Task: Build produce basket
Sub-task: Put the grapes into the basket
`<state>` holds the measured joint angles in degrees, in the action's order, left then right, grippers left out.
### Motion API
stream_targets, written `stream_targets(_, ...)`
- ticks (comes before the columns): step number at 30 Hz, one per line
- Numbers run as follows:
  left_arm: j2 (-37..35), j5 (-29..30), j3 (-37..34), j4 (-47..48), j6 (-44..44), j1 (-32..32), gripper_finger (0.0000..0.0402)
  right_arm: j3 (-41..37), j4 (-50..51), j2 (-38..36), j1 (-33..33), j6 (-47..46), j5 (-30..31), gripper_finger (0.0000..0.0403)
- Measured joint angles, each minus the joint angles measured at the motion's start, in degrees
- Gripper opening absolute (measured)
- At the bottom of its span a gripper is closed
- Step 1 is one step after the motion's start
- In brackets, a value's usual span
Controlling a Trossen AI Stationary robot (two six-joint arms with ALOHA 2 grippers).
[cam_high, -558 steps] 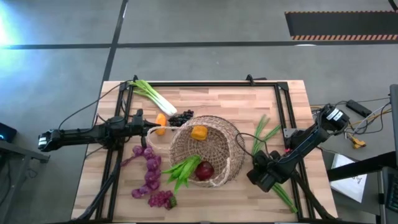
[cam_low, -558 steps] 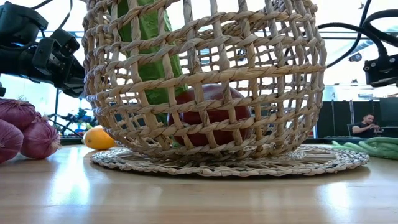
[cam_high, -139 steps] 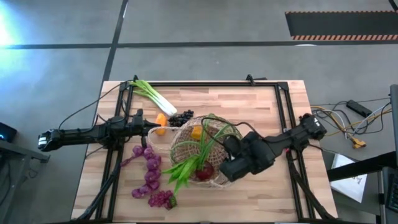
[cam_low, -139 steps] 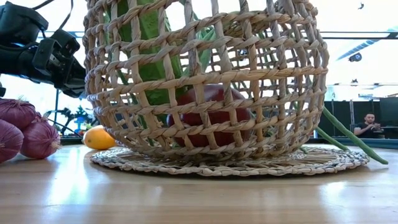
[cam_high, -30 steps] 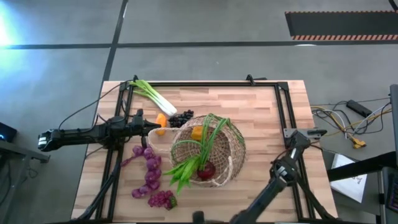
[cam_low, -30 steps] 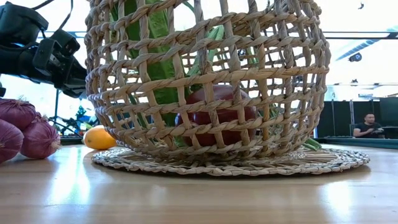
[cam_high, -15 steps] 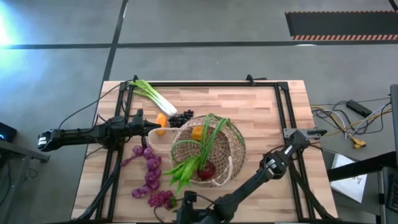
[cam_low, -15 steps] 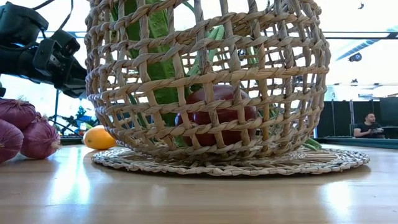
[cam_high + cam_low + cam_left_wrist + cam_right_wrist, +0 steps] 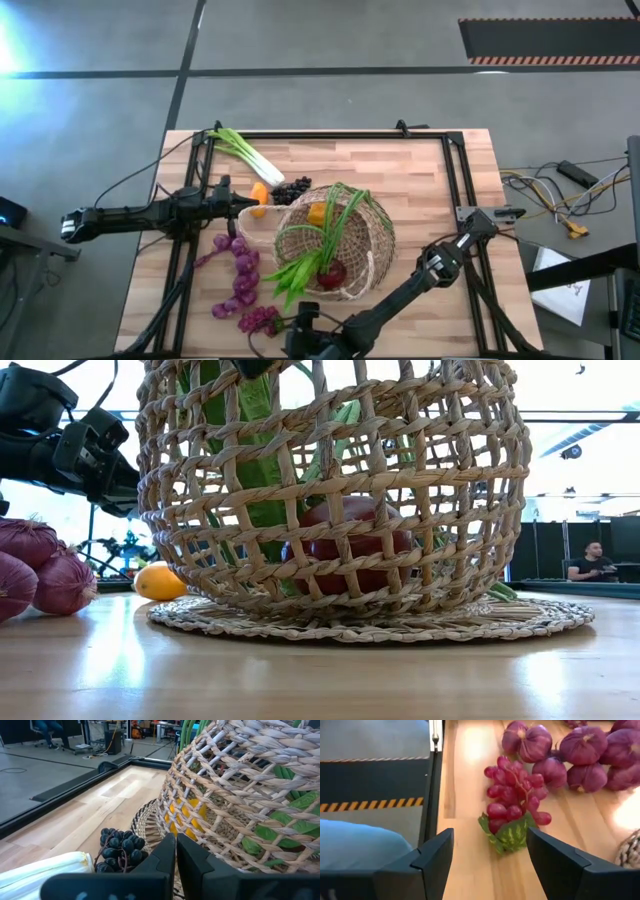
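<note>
While my right gripper (image 9: 490, 857) hangs spread at lower centre, a pink-red toy grape bunch (image 9: 516, 802) lies ungripped before it

A pale wood-plank table (image 9: 330, 160) stands on a grey concrete floor (image 9: 330, 40); a black frame (image 9: 330, 134) runs along its edges; a black-and-orange striped strip (image 9: 545, 60) marks the floor at the far right; loose cables (image 9: 560, 195) and a white sheet (image 9: 560, 280) lie just beside the table's right side; a seated person (image 9: 592, 563) shows in the room behind.
</note>
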<state>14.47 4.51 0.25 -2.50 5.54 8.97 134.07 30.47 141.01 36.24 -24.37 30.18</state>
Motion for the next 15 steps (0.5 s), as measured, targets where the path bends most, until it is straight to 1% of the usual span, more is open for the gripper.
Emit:
stream_targets(4, 0.01, 0.0, 0.0, 0.01, 0.01, 0.01, 0.0, 0.84, -0.76, 0.0, 1.05, 2.4, 2.52, 0.0232)
stream_targets(7, -0.03, 0.09, 0.0, -0.69, -1.62, 0.02, 0.0, 0.93, -0.79, -0.05, 1.89, 2.43, 2.96, 0.0225)
stream_targets(10, 0.01, 0.13, 0.0, -1.5, -1.66, 0.0, 0.0, 0.44, -0.89, -0.05, 2.14, 1.1, 2.8, 0.0223)
stream_targets(15, 0.02, 0.17, 0.0, -2.75, -1.44, 0.02, 0.0, -0.31, -5.17, 2.37, 0.69, -2.31, 3.19, 0.0227)
